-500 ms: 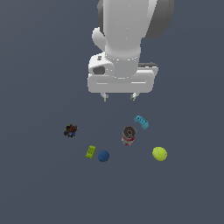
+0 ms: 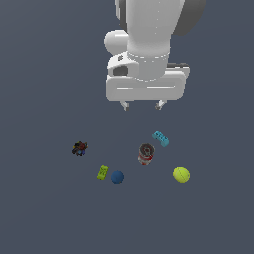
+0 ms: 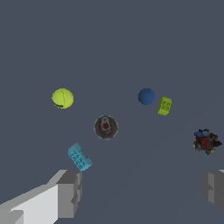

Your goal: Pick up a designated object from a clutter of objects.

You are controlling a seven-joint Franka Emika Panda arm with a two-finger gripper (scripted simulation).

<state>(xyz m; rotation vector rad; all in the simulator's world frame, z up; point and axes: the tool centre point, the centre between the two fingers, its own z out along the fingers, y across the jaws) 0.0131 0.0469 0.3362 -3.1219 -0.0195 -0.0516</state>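
Exterior view: nearest the camera lie three items in a loose row on the dark grey floor. The dark blue ball, the designated item, sits in the middle of that row, free of any contact from the arm. Just beside it on the exterior view's left is the lime brick, close but not visibly touching. Well apart on the exterior view's right rests the yellow-green ball.

Farther back, the red-and-silver can stands upright, with the cyan brick just beyond it. The dark multicoloured lump lies alone on the exterior view's left.

Farthest and highest, the gripper hangs above the clutter, touching nothing. Its fingers are spread wide apart in the wrist view, with nothing between them. In that view the blue ball shows beside the lime brick.
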